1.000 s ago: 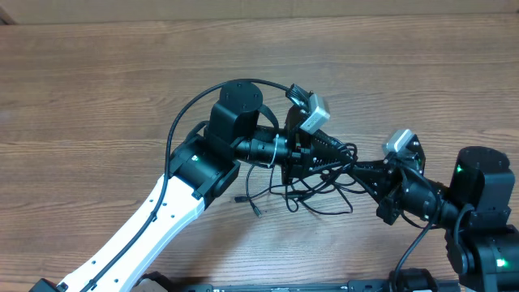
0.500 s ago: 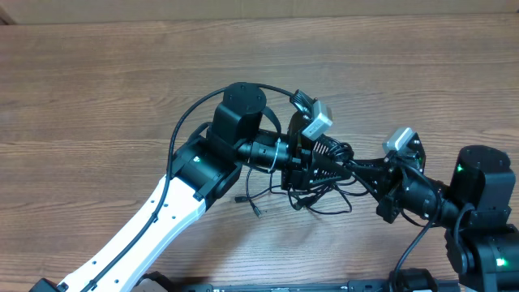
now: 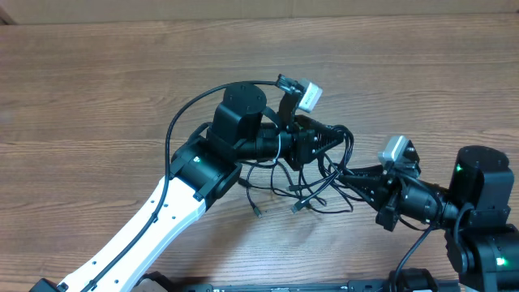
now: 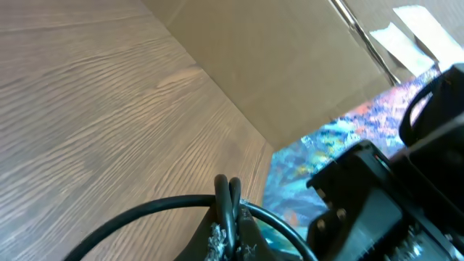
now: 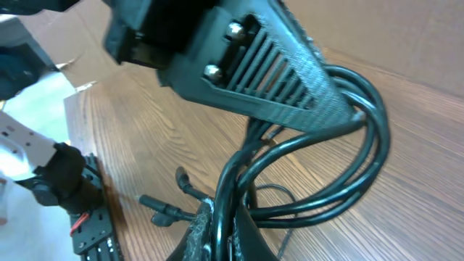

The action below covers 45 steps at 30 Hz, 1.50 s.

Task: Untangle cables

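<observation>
My left arm (image 3: 162, 211) stretches from the lower left across the wooden surface (image 3: 97, 97), wrist turned to the right, and the left gripper (image 3: 339, 135) has its jaws pressed together on a strand of the cables (image 3: 312, 199). My right arm (image 3: 478, 195) comes low from the lower right, pointing left. The right gripper (image 3: 342, 172) jaws are also clamped on the cables, whose loose loops lie on the surface under both grippers.

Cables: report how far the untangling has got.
Done: nothing looks separated; the cables form one tangled bunch. In hand: the left end effector and right end effector are each shut on a strand. Left: pulling every cord free.
</observation>
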Available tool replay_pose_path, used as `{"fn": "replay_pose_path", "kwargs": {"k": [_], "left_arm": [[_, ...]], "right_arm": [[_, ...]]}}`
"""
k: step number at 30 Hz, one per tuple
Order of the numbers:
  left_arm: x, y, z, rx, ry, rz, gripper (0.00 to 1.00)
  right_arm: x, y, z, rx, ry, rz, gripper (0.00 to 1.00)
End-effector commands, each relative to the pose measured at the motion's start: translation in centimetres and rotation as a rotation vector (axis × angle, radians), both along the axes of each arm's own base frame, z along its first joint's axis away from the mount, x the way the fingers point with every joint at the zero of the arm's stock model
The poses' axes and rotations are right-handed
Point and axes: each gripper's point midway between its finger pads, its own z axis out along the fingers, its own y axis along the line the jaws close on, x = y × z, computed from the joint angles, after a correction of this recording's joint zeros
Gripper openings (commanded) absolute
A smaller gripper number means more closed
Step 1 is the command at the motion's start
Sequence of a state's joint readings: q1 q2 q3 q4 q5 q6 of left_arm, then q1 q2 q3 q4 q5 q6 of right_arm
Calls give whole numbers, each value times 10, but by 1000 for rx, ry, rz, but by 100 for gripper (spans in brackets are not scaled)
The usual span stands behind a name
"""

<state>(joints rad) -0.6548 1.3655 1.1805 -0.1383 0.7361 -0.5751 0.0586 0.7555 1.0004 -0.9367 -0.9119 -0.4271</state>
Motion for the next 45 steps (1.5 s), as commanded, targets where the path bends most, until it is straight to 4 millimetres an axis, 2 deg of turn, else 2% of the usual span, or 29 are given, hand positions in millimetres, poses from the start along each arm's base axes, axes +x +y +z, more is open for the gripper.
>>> {"fn": "replay_pose_path", "kwargs": {"k": [1,4,8,11,14,15,16,18,21,27,30,33,37,41,45], "left_arm": [[13,1,4,-7,49,98,4],[31,7,1,-4,104,220,4],[37,10,-1,2,112,266,4],[30,7,0,22,16,193,4],[15,2,3,27,-84,73,4],[13,1,4,26,-98,56,4],[12,1,3,27,-104,51,4],[12,1,3,27,-104,52,4],[12,1,3,27,-103,52,4],[11,0,5,14,-79,53,4],[6,-1,5,24,-150,5,4],[1,1,-4,72,-248,-51,4],[0,2,-8,97,-298,-72,4],[-17,-2,0,46,-376,-187,4],[-32,-6,14,-29,-437,-278,4]], "right_arm": [[-14,7,13,38,-27,74,4],[-22,7,3,20,19,85,4],[-23,2,-8,-19,57,54,4],[-4,-15,-22,-85,125,-115,4],[18,-46,-38,-135,231,-385,4],[21,-52,-40,-143,243,-430,8],[24,-56,-41,-144,253,-466,29],[27,-58,-39,-136,248,-486,63],[29,-57,-36,-131,232,-486,98],[32,-57,-33,-126,217,-487,100],[33,-57,-31,-119,208,-489,100],[39,-57,-21,-68,206,-519,100],[53,-59,10,11,122,-565,100],[67,-90,7,-12,120,-772,100],[67,-103,-4,-64,145,-844,100]]}}
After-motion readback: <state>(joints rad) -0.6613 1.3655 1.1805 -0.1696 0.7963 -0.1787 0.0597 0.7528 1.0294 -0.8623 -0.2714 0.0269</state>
